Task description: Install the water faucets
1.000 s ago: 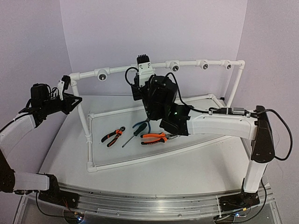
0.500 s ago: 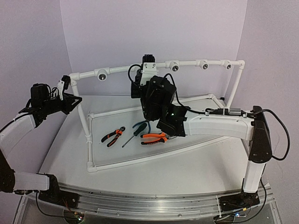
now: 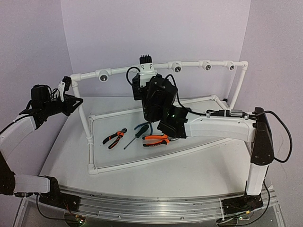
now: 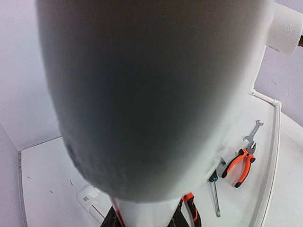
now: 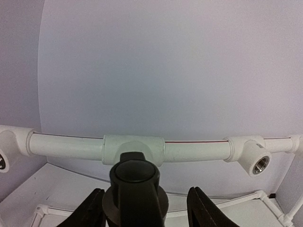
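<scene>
It is a robot lab: plain lilac walls (image 3: 156, 28) enclose a white desk (image 3: 189, 172) with a pipe frame (image 3: 191, 64) and pliers (image 3: 155, 139).

The right gripper (image 5: 144, 201) has been opened – its jaws, closed on the faucet (image 5: 135, 182) until approx. half a sec ago, are now parted, w/ a gap seen beside the black body. In the top view the right gripper's wrist camera, shifted to the right in the interim, is found back in front of the tee (image 5: 134, 147) on the pipe frame (image 5: 199, 150). The right arm's (image 3: 218, 126) elbow and upright link have been drawn slightly left – toward the frame's middle.
</scene>
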Available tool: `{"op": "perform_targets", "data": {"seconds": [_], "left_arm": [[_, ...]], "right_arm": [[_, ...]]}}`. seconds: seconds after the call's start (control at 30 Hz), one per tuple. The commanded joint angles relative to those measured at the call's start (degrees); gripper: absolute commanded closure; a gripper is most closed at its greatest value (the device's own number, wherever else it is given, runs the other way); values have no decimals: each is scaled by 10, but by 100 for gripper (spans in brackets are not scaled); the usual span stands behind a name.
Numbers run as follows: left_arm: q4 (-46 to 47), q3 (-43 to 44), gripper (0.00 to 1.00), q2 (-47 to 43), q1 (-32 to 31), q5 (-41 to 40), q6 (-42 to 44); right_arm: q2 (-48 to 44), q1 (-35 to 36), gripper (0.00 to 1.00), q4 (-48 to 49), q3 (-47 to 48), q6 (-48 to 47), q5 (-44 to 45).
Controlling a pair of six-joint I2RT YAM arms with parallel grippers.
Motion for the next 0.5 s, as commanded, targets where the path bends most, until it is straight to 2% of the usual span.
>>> {"op": "perform_targets", "data": {"seconds": [0.0, 0.2, 0.23, 0.3, 0.33, 0.47], "left_arm": [[-103, 10, 100, 14, -6, -26, 13], [-102, 14, 100, 19, -6, -29, 10], [-101, 14, 100, 20, -6, -30, 9], [-99, 17, 100, 24, -6, -32, 8], [-98, 19, 100, 26, -6, -34, 8], [-97, 29, 100, 36, -6, -41, 18]], "right_arm": [[-14, 3, 37, 24, 12, -28, 7], [-35, 15, 26, 28, -6, -35, 5], [-40, 18, 22, 28, -12, -34, 5], [-51, 25, 6, 28, -28, -30, 3], [-58, 29, 3, 28, -34, -28, 3], [-100, 45, 2, 24, -88, -17, 11]]}}
